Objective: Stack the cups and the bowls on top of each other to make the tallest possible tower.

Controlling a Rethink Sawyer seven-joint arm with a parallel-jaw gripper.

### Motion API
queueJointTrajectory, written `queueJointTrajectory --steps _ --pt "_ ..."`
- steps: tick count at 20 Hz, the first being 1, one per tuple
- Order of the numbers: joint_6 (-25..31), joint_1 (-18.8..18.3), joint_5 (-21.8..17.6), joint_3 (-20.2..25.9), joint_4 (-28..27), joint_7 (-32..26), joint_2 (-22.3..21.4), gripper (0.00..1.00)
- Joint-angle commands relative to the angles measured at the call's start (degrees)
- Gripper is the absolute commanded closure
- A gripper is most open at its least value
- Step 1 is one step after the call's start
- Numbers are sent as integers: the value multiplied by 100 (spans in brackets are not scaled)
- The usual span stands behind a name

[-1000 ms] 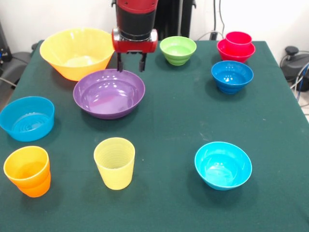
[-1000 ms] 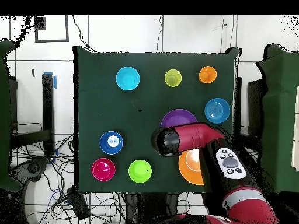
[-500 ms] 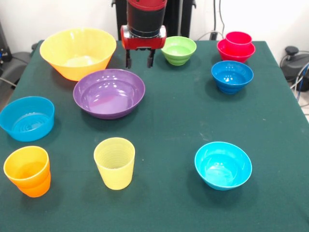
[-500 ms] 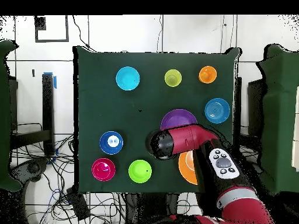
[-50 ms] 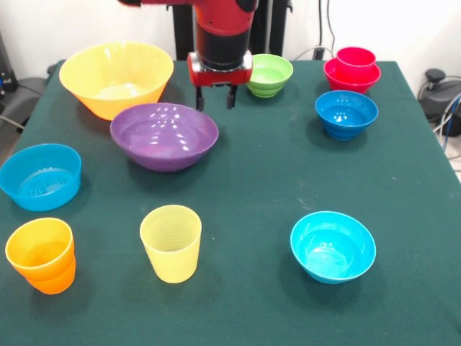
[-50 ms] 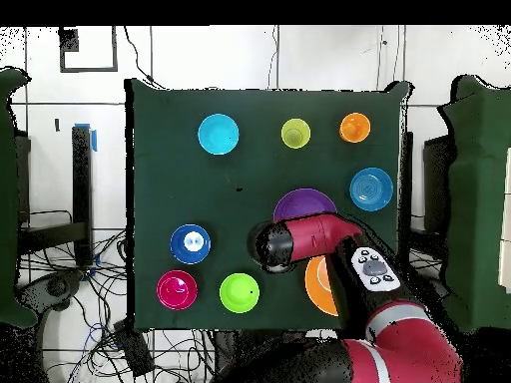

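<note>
Only the front view is showing the gripper [image 5: 217, 99] with its two short fingers [image 5: 200, 101] spread apart and holding nothing, while from overhead the red arm [image 6: 309, 239] is hiding them. Just below and beside those fingers the purple bowl [image 5: 164, 135] is sitting empty, with the green bowl [image 5: 268, 75] close on the other side. Well away from the fingers, the red cup [image 5: 356, 59] is nesting in the red bowl [image 5: 351, 78].

Red and black arm [image 5: 220, 29] with a small gripper [image 5: 216, 97].
The wrist is a black cylinder over a red block; two short dark fingers [image 5: 199, 99] hang below; overhead, a grey button panel [image 6: 372, 269] sits on the black link.
</note>
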Motion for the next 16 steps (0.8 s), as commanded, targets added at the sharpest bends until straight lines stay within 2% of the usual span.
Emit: queueJointTrajectory --steps 1,7,16 --pt "282 -8 -38 584 -748 -682 713 0" --pt "169 59 -84 581 -859 -602 858 0" --pt "363 25 1 592 -601 -629 467 0"
